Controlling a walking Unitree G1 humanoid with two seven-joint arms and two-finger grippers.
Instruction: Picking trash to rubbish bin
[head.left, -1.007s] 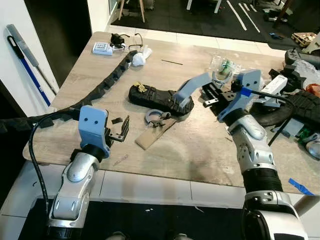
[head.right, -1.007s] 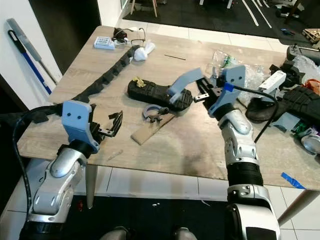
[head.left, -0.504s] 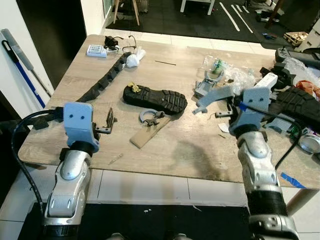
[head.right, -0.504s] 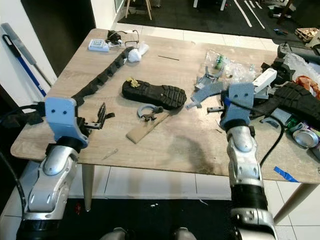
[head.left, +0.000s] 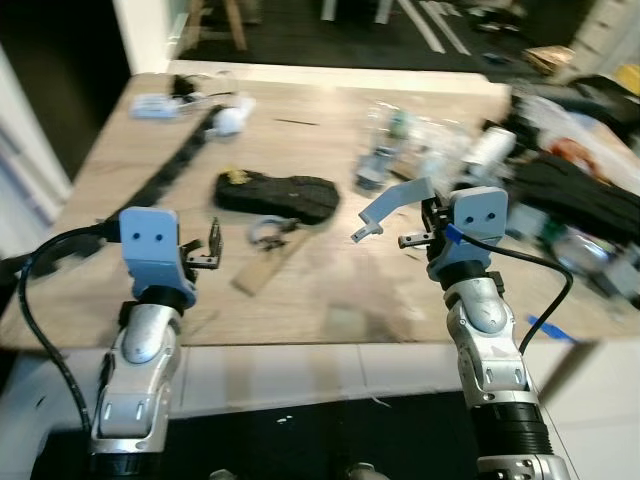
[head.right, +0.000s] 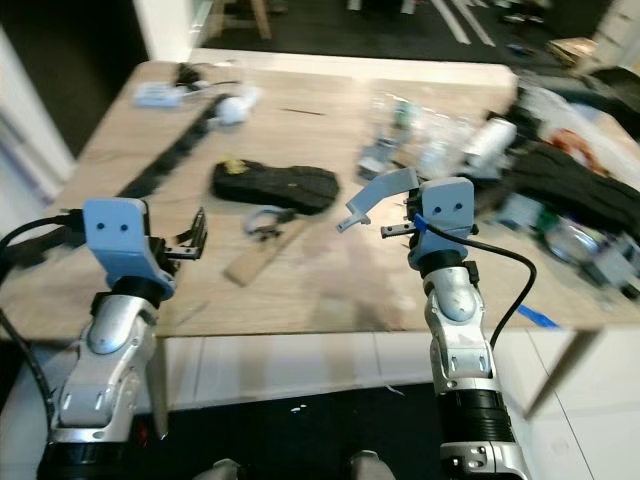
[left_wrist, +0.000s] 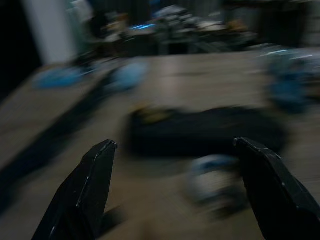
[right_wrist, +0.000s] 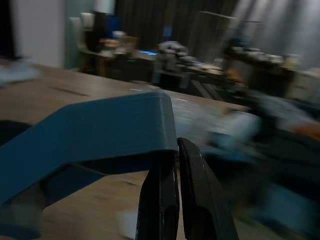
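Right wrist view: right tool (right_wrist: 170, 200) clamps bent blue-grey plastic strip (right_wrist: 95, 132), raised above table (head.left: 330, 300). Left tool (left_wrist: 175, 195) spread wide, empty; black shoe sole (left_wrist: 205, 132) just ahead on table. Frames blurred, no writing readable.

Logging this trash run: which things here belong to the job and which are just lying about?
In the job:
- bent grey plastic strip, pinched in the right end effector
- left end effector, open, holding nothing

Lying about:
- black shoe sole
- wooden slat
- black segmented strip
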